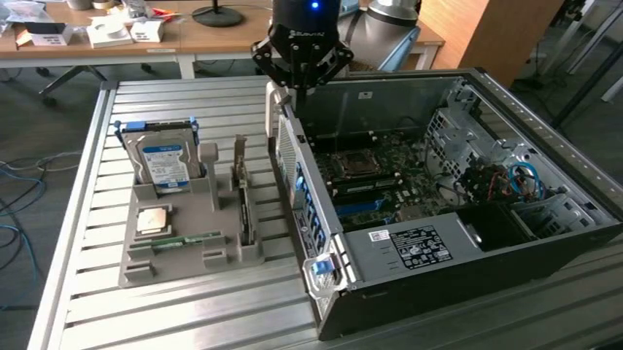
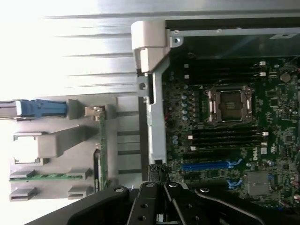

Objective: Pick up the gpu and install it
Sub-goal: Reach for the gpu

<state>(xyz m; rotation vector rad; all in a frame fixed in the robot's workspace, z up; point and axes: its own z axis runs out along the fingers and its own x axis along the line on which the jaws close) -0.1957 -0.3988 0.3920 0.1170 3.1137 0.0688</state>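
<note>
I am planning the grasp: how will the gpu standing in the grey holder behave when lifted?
The gpu is a thin board, probably stiff and light. It stands on edge in the grey holder, so sideways pushes may tilt it.

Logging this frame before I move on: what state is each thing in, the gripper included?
computer case: side open, motherboard exposed.
gripper: shut, holding nothing, above the case's edge.
gpu: standing on edge in the gray holder, untouched.
hard drive: upright in the holder.
memory stick: standing on its long edge in the holder.
</note>
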